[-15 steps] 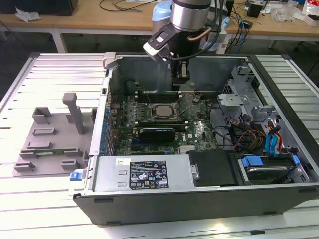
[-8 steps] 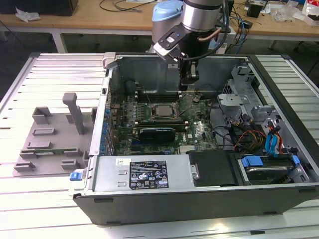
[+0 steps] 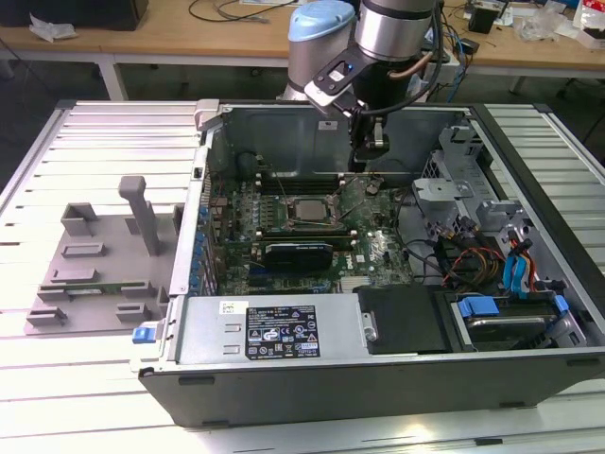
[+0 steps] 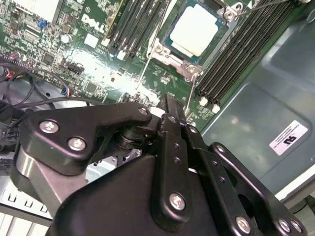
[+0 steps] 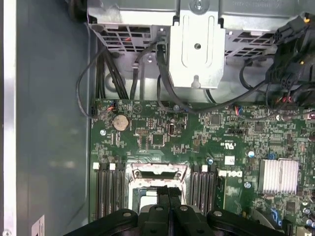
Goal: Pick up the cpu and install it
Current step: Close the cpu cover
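Nearest in the exterior view, in the lower part of the frame, is the dark front wall of the open computer case (image 3: 331,392), which lies on a bench (image 3: 113,142) of pale slats. Just behind this wall is the grey power supply (image 3: 213,326) with its label, and at the exterior view's right there is a drive with blue handles (image 3: 501,307). Outside the case, at the exterior view's left, a grey plastic holder (image 3: 95,274) rests on the bench. Deeper in the case lies the green board, with a long black card (image 3: 301,253) standing across it. Behind this card, near the middle of the frame, is the cpu (image 3: 307,210). It sits flat in its socket between the rows of memory slots (image 4: 244,51), and its silvery top is uncovered in the second wrist view (image 4: 194,29). The first wrist view shows the metal socket frame (image 5: 156,169) just beyond the black fingers. The end effector (image 3: 367,163) hangs over the board, a little behind the cpu and toward the exterior view's right, apart from it. In both wrist views its fingers are pressed together with nothing between them (image 4: 171,103) (image 5: 168,191). Above it the silver and blue arm (image 3: 397,38) goes up to the top edge of the frame. Farthest back stands a wooden bench (image 3: 189,28) with cables.
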Tool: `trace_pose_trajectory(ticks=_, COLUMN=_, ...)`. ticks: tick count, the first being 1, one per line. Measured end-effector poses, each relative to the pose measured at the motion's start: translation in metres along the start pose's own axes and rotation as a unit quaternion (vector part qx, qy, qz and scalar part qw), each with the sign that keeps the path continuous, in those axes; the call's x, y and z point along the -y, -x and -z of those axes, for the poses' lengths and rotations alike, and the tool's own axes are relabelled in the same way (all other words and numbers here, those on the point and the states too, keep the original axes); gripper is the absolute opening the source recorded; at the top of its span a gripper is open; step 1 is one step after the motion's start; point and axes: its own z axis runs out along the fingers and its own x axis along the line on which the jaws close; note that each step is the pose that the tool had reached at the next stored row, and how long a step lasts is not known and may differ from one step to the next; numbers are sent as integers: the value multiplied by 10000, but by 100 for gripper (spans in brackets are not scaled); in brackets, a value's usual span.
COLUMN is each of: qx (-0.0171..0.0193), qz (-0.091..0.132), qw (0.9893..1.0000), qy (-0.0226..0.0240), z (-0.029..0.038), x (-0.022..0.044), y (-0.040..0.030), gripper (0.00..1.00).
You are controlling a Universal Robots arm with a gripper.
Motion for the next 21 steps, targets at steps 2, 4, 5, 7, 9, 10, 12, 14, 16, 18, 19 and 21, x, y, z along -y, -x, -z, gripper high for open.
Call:
trace_pose_trajectory(ticks=2, qx=1, qz=0, qw=10000, qy=0, z=1, x=-42, y=1, gripper=11)
trace_pose_trajectory(ticks=4, qx=0, qz=0, qw=10000, qy=0, z=1, x=-62, y=1, gripper=11)
trace_pose_trajectory(ticks=5, qx=0, qz=0, qw=10000, qy=0, z=1, x=-84, y=2, gripper=11)
trace_pose_trajectory(ticks=7, qx=1, qz=0, qw=10000, qy=0, z=1, x=-111, y=2, gripper=11)
trace_pose_trajectory(ticks=9, qx=1, qz=0, qw=10000, qy=0, z=1, x=-124, y=3, gripper=11)
trace_pose_trajectory(ticks=10, qx=1, qz=0, qw=10000, qy=0, z=1, x=-135, y=3, gripper=11)
trace_pose_trajectory(ticks=12, qx=1, qz=0, qw=10000, qy=0, z=1, x=-154, y=3, gripper=11)
trace_pose_trajectory(ticks=14, qx=1, qz=0, qw=10000, qy=0, z=1, x=-168, y=4, gripper=11)
trace_pose_trajectory(ticks=16, qx=1, qz=0, qw=10000, qy=0, z=1, x=-199, y=4, gripper=11)
trace_pose_trajectory(ticks=18, qx=0, qz=0, qw=10000, qy=0, z=0, x=-231, y=5, gripper=11)
trace_pose_trajectory(ticks=19, qx=0, qz=0, qw=10000, qy=0, z=0, x=-246, y=5, gripper=11)
trace_pose_trajectory(ticks=21, qx=1, qz=0, qw=10000, qy=0, z=0, x=-279, y=6, gripper=11)
